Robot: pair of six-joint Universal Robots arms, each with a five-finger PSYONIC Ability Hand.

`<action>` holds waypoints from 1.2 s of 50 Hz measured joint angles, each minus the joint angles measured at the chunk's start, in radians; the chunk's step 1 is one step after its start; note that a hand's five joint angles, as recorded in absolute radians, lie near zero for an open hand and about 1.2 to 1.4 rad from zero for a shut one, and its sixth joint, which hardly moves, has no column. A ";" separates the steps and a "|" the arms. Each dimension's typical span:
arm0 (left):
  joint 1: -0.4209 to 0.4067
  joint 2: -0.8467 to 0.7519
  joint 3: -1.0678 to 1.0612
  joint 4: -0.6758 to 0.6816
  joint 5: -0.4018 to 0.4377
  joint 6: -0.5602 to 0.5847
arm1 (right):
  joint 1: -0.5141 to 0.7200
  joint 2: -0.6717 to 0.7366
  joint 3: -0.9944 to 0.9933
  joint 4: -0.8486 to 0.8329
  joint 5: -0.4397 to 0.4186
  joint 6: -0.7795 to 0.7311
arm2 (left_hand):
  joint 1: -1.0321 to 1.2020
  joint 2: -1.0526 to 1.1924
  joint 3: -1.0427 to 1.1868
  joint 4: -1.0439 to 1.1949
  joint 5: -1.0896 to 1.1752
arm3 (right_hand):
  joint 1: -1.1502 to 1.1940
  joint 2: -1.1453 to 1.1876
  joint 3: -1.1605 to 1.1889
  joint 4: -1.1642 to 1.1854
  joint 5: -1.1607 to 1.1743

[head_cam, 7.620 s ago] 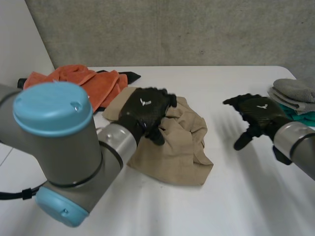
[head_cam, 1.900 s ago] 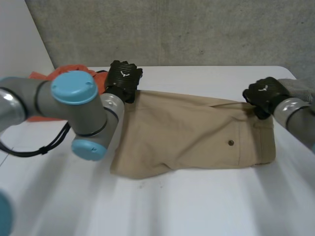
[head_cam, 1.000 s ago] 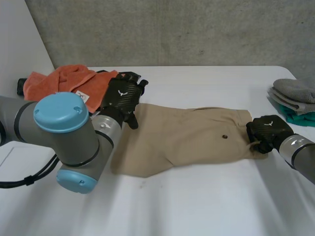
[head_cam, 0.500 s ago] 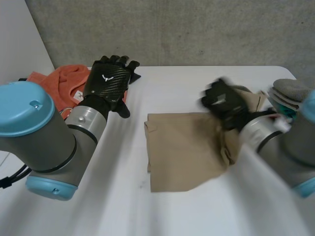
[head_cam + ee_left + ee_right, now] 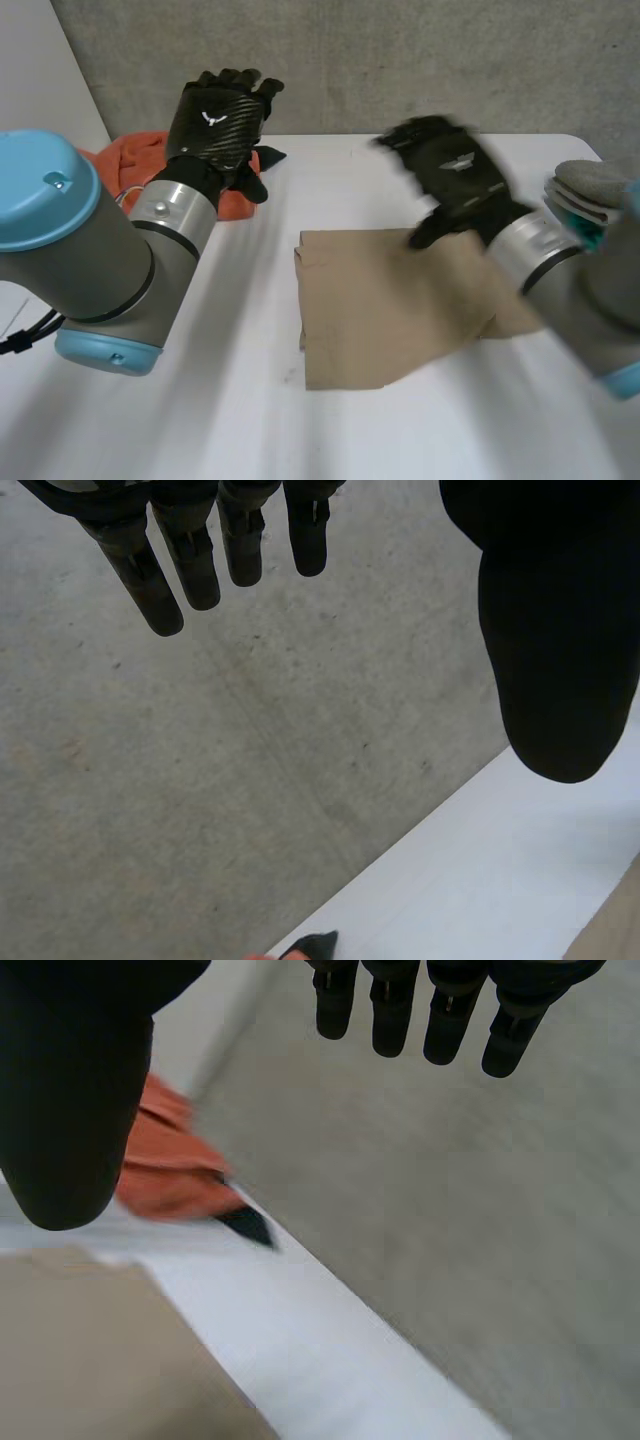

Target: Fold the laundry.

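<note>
Left hand (image 5: 218,112): raised off the table, fingers straight and apart from the thumb, nothing in it; the left wrist view has only wall and table edge beyond the fingertips.
Right hand (image 5: 452,172): fingers straight and spread, empty, above the far edge of the tan garment; motion-blurred, so I cannot tell whether the thumb brushes the cloth.
Tan garment (image 5: 385,310): flat on the white table (image 5: 200,400) between the arms, doubled over into a rough rectangle; near edge uneven, one corner trailing toward the right arm.
Orange cloth (image 5: 165,1175): bunched at the table's far corner behind the left arm, a small black piece (image 5: 270,156) beside it.
Grey stack (image 5: 600,182): folded items piled by the right arm.
Done, by the look: one fold in the tan garment; some pieces already stacked.
Left, by the look: square up the tan edges, probably fold again, move it to the stack; orange cloth not yet begun.
</note>
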 measured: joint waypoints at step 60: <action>-0.033 0.019 -0.141 0.004 0.004 -0.015 | 0.186 0.245 0.132 -0.041 -0.340 -0.973 | 0.000 0.000 0.000 0.000 0.000 | 0.163 0.193 0.211 0.212 0.183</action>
